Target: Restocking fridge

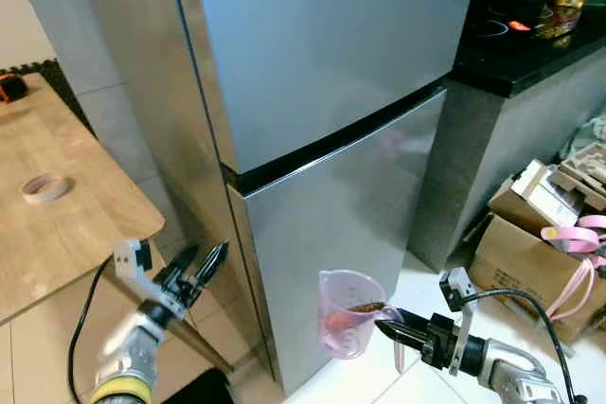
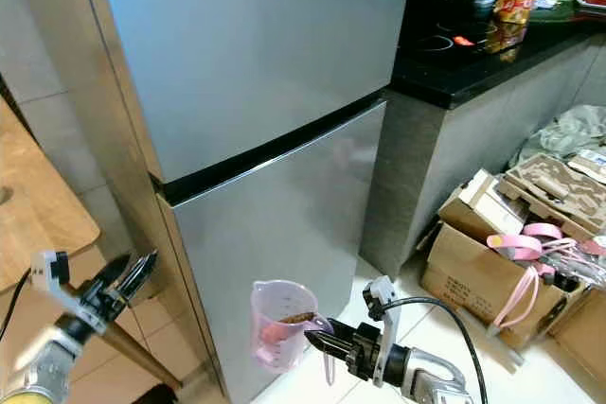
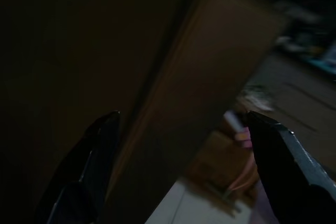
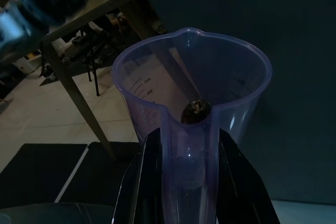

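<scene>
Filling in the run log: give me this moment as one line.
fridge: both doors closed | right gripper: shut on pink measuring cup by its handle, upright before lower door | left gripper: fingers open, empty, near fridge's left edge

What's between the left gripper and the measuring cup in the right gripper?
In the left eye view, the fridge's lower front corner stands between the open left gripper and the measuring cup, which the right gripper grips by its handle. Both fridge doors are shut.

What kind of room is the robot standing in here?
Most likely a home kitchen. A tall silver two-door fridge stands beside a glossy black countertop holding snack bags and a bowl, and the right gripper holds a clear plastic measuring jug.
</scene>
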Motion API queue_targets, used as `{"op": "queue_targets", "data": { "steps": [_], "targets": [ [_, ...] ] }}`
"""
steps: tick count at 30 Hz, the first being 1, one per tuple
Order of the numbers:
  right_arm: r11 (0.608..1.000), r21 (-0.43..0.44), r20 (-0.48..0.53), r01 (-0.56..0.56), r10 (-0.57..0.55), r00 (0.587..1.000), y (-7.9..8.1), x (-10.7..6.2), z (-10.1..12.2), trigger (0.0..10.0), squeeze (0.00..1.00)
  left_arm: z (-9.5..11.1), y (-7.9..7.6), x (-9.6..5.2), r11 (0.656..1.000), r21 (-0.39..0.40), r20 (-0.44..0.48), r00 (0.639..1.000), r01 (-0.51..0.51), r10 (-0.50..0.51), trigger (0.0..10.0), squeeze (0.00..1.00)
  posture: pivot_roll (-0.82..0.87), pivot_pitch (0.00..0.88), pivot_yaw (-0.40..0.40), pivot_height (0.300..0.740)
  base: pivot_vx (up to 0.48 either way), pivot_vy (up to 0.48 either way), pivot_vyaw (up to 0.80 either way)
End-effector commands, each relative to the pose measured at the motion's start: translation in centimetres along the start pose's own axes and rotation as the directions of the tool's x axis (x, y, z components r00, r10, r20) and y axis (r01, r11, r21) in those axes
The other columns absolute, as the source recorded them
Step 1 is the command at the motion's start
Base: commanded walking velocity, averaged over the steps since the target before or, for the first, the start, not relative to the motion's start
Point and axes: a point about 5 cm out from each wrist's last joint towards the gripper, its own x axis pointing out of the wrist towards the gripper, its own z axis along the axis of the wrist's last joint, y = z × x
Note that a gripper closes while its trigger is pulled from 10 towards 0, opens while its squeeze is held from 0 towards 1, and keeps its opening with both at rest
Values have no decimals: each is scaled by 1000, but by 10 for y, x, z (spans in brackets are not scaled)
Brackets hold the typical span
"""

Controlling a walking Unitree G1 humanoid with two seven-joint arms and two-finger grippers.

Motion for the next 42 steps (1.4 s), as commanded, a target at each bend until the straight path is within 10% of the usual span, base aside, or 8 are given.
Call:
{"op": "queue_targets", "data": {
  "steps": [1, 12, 13, 24, 42],
  "targets": [
    [1000, 13, 4, -2, 2, 1000, 1, 0, -2, 10000, 0, 8, -4, 2, 997, 12, -19, 997, 80, -80, 10000, 1000, -86, 0, 21, 740, 0, 0, 0],
    [1000, 14, 0, -1, 1, 1000, 1, -1, -3, 10000, 0, 13, -10, 7, 987, 29, -36, 987, 160, -159, 10000, 1000, -87, 0, 22, 740, 0, 0, 0],
    [1000, 9, 1, 0, 0, 1000, 1, 0, -2, 10000, 0, 18, -13, 26, 984, 106, -38, 989, 146, -142, 10000, 0, -90, 0, 23, 740, 0, 0, 0],
    [1000, -3, 5, 1, -1, 1000, 1, 3, 0, 10000, 0, 15, -15, 52, 985, 169, -1, 1000, 17, -17, 10000, 0, -90, 0, 21, 740, 0, 0, 0],
    [1000, -4, 17, 15, -15, 1000, 1, 3, 1, 10000, 0, -7, -37, 67, 935, 219, -270, 938, 278, -216, 10000, 0, -101, 0, 27, 740, 0, 0, 0]
  ]
}}
